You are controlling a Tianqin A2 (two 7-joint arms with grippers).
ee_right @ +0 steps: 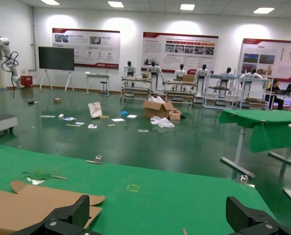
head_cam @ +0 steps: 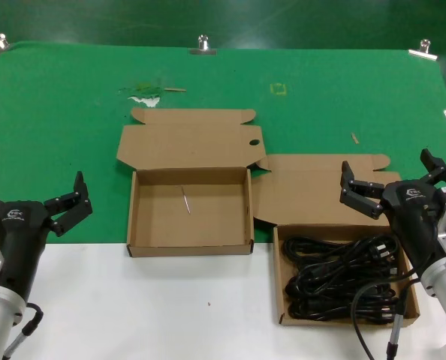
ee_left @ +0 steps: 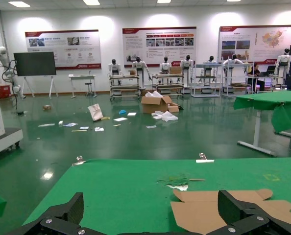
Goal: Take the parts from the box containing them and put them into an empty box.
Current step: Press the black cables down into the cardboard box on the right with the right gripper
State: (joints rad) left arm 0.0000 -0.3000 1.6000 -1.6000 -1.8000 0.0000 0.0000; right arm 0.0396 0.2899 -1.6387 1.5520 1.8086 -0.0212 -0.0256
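Black rubbery coiled power cords are seen filling the squarer brown cardboard tray at 5 o'clock. The wider tray with the holed lid flap lies just at its 9 o'clock, containing only a thin sliver. The right gripper is held spread over the plain flap; the left gripper is held spread at 8 o'clock. Metal clips are fixed along the green cloth.

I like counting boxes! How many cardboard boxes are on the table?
2. The empty box with the holed lid sits in the middle. The box containing them, full of tangled black power cords, sits to its right, near the right gripper.
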